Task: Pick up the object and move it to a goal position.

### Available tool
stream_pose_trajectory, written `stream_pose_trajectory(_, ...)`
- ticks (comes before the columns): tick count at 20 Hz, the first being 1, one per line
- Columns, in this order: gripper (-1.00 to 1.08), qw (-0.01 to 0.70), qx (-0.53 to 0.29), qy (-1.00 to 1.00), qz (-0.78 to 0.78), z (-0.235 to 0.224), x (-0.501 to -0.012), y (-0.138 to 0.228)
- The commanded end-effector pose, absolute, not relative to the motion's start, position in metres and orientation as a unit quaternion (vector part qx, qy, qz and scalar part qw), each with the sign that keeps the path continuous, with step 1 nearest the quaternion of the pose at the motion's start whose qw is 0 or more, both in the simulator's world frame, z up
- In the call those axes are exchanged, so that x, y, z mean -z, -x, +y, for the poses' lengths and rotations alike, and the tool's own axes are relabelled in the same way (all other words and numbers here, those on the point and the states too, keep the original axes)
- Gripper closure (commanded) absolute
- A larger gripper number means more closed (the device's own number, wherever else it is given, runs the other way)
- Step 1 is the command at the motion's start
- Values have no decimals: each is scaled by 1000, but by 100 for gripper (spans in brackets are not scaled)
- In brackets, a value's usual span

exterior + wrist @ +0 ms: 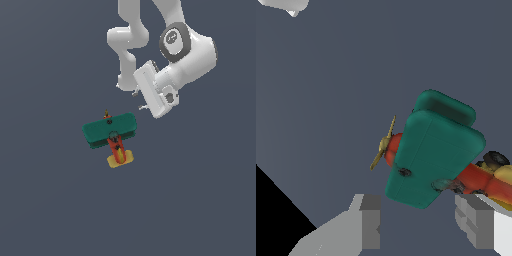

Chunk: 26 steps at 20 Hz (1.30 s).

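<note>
Exterior view showed the toy airplane [111, 136] lying on the dark floor [45, 200], apart from the gripper [141, 100], which stood wide open and empty. It looked light, rigid and smooth; the narrow red-orange body [478, 179] seemed a surer hold than the broad teal wings [431, 157].

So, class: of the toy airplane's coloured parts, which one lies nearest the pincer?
The teal-green wings. In the wrist view they sit just ahead of the open pincer; the yellow propeller and yellow tail lie farther off.
</note>
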<state>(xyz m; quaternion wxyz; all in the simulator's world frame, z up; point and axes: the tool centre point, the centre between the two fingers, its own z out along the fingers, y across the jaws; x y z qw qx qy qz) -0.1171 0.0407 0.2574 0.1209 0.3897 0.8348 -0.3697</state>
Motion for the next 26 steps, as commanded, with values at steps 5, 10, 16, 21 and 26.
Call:
stream_pose_trajectory(5,-20,141,342,-369,853,53,-296,113)
stream_pose_trajectory(10,-20,159,327,-350,863,62,-324,112)
stream_pose_trajectory(16,-20,184,316,-324,872,73,-355,113)
stream_pose_trajectory(21,-20,204,314,-300,877,83,-378,115)
stream_pose_trajectory(26,-20,224,318,-273,880,94,-397,118)
